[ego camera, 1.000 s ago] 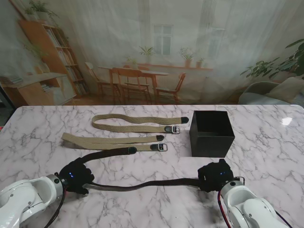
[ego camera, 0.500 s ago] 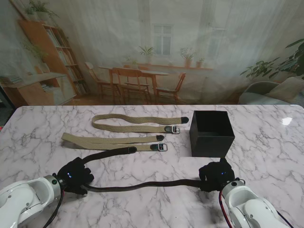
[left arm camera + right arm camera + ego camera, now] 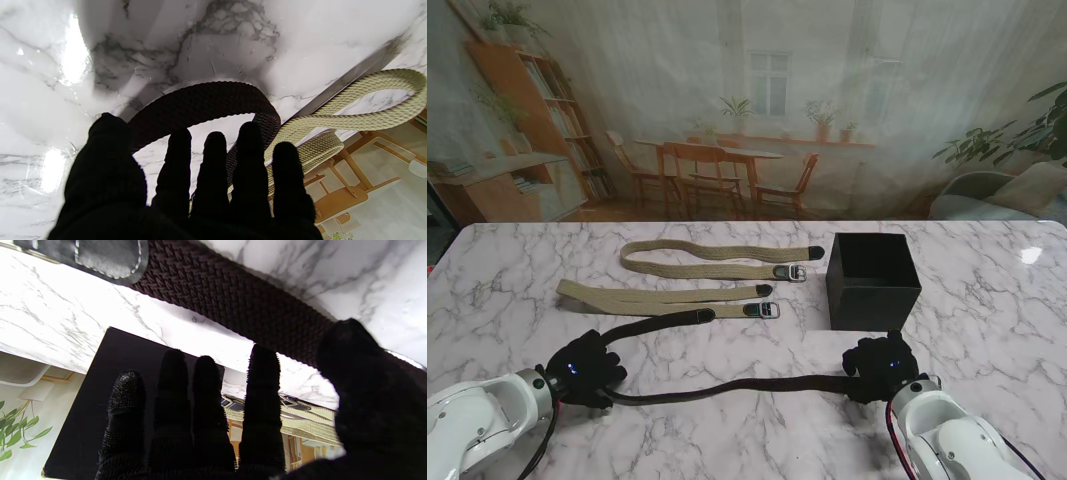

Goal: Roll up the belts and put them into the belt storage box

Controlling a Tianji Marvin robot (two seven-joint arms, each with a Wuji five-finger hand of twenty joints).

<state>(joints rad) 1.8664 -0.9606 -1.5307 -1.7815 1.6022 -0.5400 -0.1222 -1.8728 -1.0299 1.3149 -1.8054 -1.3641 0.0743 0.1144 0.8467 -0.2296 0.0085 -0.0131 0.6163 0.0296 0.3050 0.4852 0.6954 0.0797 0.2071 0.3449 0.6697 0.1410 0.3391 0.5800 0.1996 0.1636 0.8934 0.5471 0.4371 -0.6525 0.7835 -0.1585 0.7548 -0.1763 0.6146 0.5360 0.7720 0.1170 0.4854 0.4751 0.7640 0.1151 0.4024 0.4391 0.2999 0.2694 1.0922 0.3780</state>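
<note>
From the stand, the dark brown belt (image 3: pixel 727 385) is lying across the marble worktop (image 3: pixel 987 300) nearest me, its bend under the left robot hand (image 3: pixel 587 370) and its end under the right robot hand (image 3: pixel 879 368). Two tan belts (image 3: pixel 717 258) are resting farther off, left of the black storage box (image 3: pixel 872 280).

At the left wrist, fingers (image 3: pixel 247 160) are spreading apart over the brown loop (image 3: pixel 206 100); whether they are gripping it I cannot tell.

At the right wrist, fingers (image 3: pixel 262 400) and thumb are standing apart beside the brown strap (image 3: pixel 233 303), the box (image 3: pixel 110 390) beyond; a grip I cannot tell.
</note>
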